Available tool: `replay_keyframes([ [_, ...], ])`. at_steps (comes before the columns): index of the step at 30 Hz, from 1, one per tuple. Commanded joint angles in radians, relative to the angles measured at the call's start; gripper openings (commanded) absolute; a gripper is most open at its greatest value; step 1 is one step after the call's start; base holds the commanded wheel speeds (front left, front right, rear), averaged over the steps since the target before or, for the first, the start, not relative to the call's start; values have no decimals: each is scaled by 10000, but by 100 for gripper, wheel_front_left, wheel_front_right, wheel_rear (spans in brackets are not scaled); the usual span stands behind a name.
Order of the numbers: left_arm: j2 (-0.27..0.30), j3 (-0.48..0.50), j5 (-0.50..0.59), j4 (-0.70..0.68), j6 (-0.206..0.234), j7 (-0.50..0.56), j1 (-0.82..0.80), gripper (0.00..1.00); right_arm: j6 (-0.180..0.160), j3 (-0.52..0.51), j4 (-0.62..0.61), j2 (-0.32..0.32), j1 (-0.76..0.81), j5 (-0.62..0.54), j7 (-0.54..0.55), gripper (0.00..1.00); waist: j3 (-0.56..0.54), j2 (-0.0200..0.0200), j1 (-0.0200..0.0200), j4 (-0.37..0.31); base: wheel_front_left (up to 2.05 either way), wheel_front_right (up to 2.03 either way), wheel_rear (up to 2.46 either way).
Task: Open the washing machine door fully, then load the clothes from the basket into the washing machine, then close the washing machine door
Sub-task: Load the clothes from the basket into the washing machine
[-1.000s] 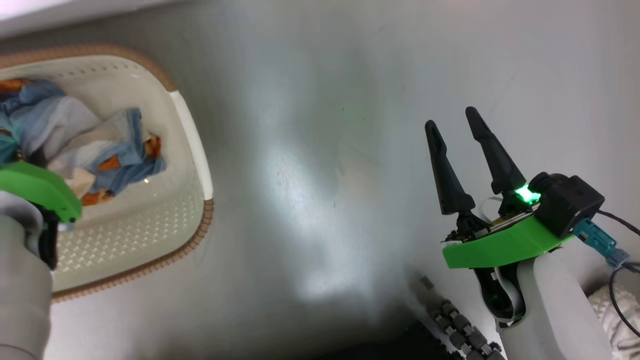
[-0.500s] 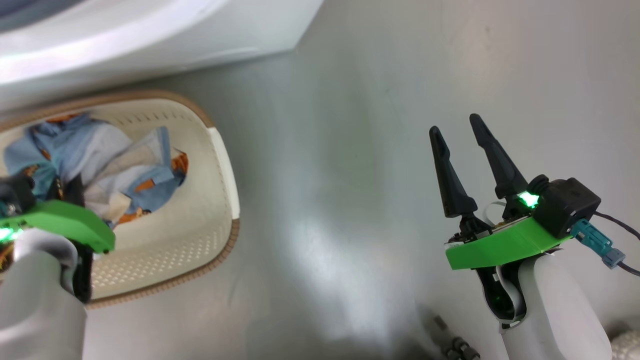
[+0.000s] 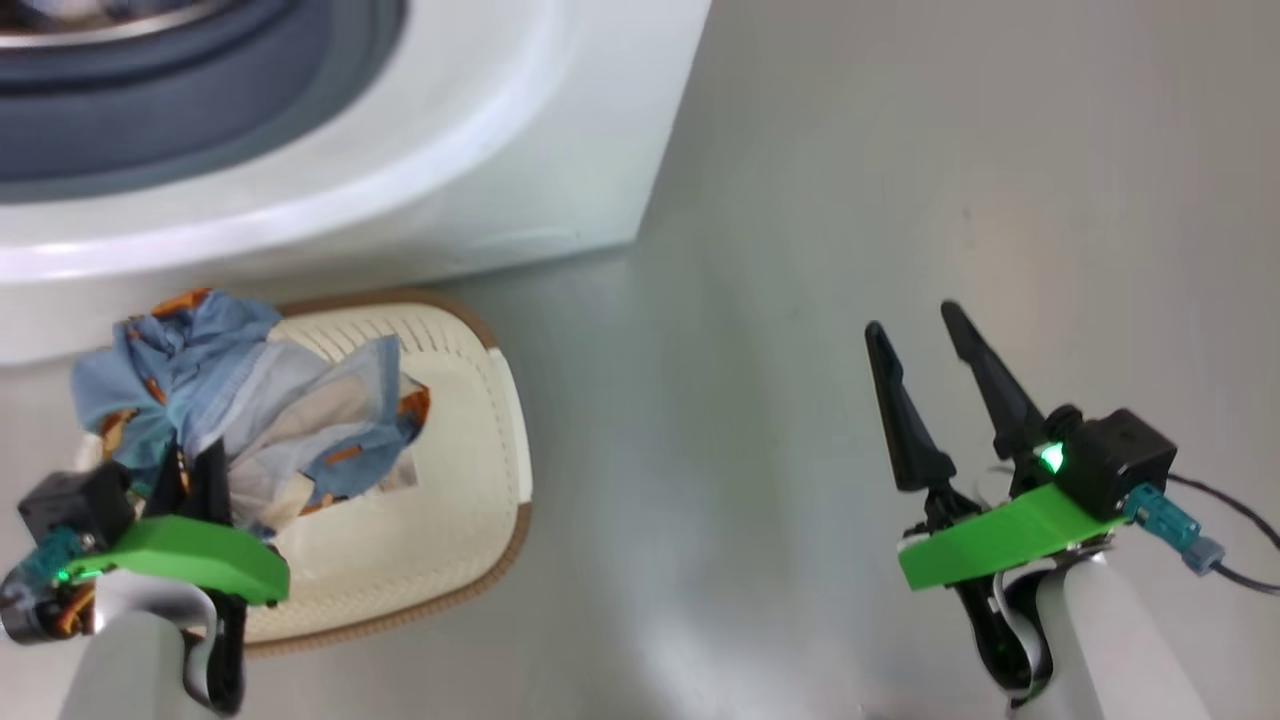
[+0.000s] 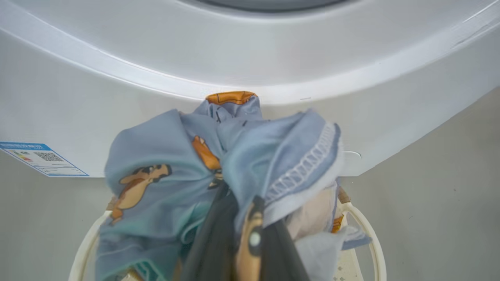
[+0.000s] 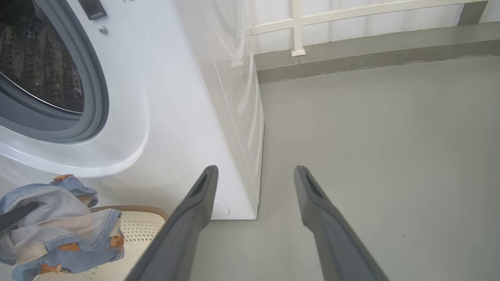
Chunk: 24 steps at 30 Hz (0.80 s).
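Clothes: blue bundle sits clamped in your left gripper over the basket; your right gripper stands wide open.

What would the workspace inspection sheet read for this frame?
Surface: grey floor, glossy with light patches.
Job's things: washing machine with its drum exposed; clothes bunched and held up over the basket, which stands on the floor before the machine.
Clutter: nothing seen.
Grippers: left gripper shut on the clothes; right gripper open, fingers apart over the floor, holding nothing.
Cables: dark cable trailing from the right wrist.
Surroundings: white railing on a low kerb beyond the machine.
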Motion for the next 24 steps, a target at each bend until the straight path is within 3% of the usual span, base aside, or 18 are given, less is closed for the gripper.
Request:
replay_keyframes([
  [1, 249, 339, 150, -336, -9, -90, 326, 0, 16, 165, -163, 15, 326, -83, -48, 100, -892, 0, 0, 361, 0, 0, 0],
  [14, -369, 952, 816, -3430, -29, -91, 2405, 0, 16, -187, 156, 15, 1291, -367, -48, 100, -3031, 0, 0, 946, 0, 0, 0],
  [24, -581, 1209, 1471, -4779, -6, -91, 3993, 0, 16, -228, 215, 15, 2017, -352, -48, 100, -4288, 0, 0, 1023, 0, 0, 0],
])
